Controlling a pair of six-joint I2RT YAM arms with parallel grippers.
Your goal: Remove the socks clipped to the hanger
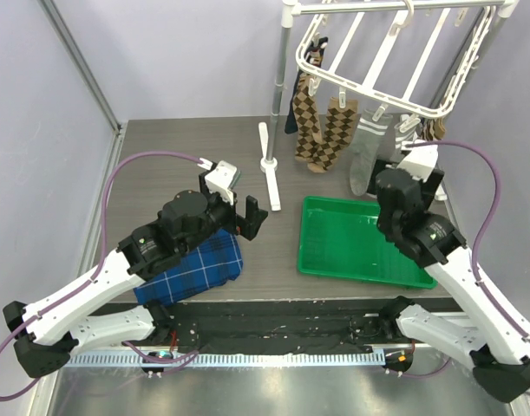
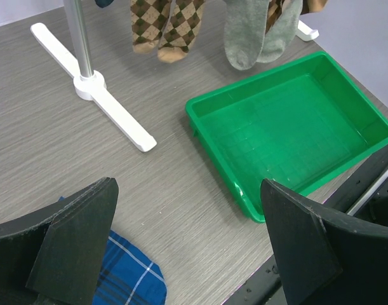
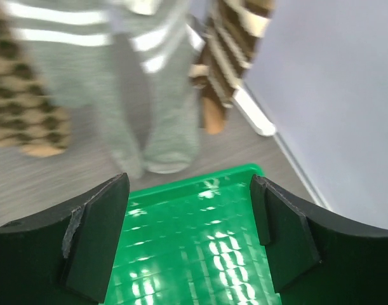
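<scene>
The socks [image 1: 330,130] hang clipped to the hanger [image 1: 369,88], while left hand [image 2: 187,190] and right hand [image 3: 188,190] gape empty.

Grey wood-grain table [image 1: 178,156]. On it: green tray [image 1: 351,243] below the right gripper [image 3: 190,184], blue plaid cloth [image 1: 195,273] beneath the left gripper [image 1: 251,217], white stand foot [image 1: 269,173] ahead of it.

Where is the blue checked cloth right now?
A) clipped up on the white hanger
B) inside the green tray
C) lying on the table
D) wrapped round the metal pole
C: the blue checked cloth lies on the table, beside the green tray and not in it.
</scene>
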